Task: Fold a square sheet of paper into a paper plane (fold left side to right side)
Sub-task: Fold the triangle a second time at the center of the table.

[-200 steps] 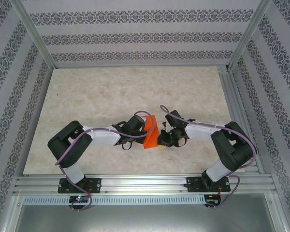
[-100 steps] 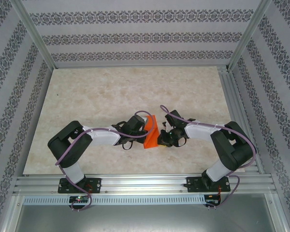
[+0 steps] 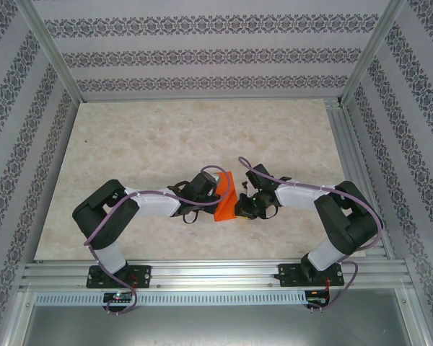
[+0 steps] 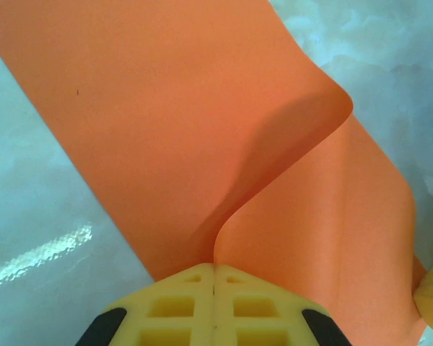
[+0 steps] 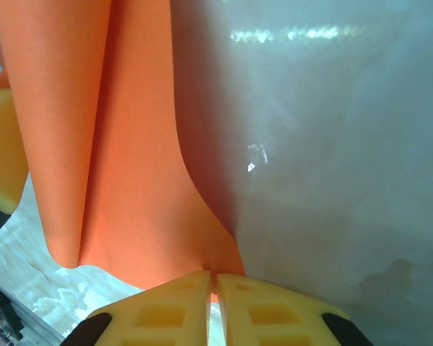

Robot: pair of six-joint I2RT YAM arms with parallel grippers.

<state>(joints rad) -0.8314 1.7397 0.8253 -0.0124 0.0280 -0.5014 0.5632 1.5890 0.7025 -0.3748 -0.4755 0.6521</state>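
The left gripper (image 4: 214, 268) is pressed closed on an edge of the square sheet of paper (image 4: 166, 130) at bottom centre; the paper curls upward from there. The right gripper (image 5: 212, 277) pinches it too, with orange rising to the upper left. From above, the paper stands mid-frame between both wrists on the table (image 3: 166, 137).

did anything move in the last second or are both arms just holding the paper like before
Nothing visibly changed. The left gripper and the right gripper stay pinched shut on the orange sheet of paper, one on each side. The sheet stands bowed up between them over the table, in the same spot and shape as before.
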